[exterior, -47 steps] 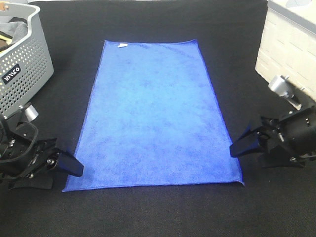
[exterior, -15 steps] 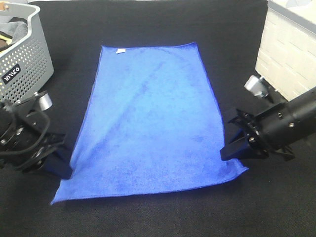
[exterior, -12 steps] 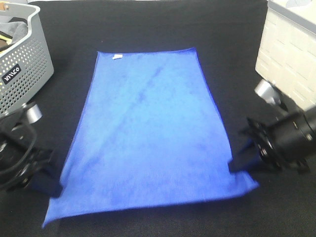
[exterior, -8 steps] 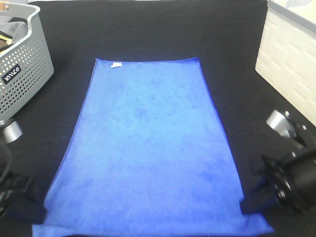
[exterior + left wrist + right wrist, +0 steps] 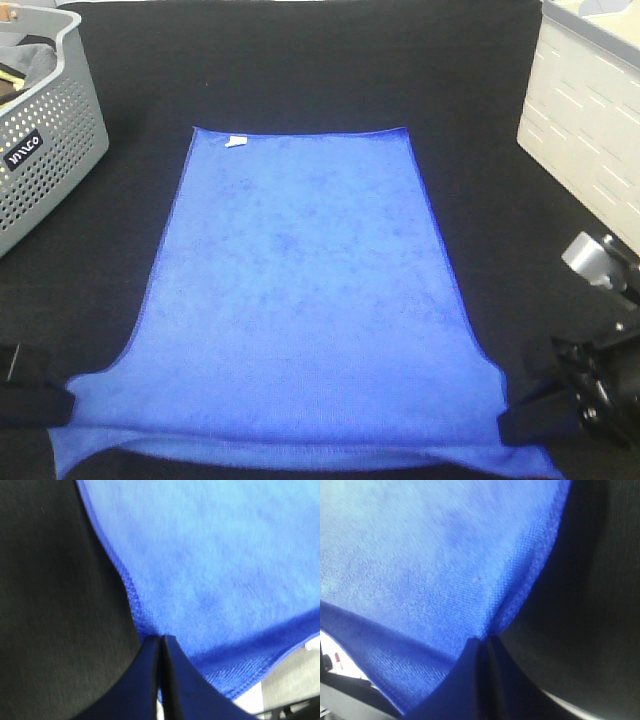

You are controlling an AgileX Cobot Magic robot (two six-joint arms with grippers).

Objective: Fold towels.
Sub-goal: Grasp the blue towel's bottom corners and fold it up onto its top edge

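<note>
Black fabric-covered surface (image 5: 300,60) carrying one royal-blue towel (image 5: 300,280), pinched at both near corners

Far edge of the towel lies flat on the surface, its small white tag (image 5: 236,143) at the far left corner; the near end is raised, with a darker band of cloth sagging under the near edge between the two grips; left tool (image 5: 161,645) is clenched on the near left edge, its fingers pressed together with blue cloth caught at the tips; right tool (image 5: 482,647) is clenched the same way on the near right edge; a grey perforated basket (image 5: 50,130) stands at the far left, well apart from the towel; a white crate (image 5: 590,120) stands at the far right
</note>
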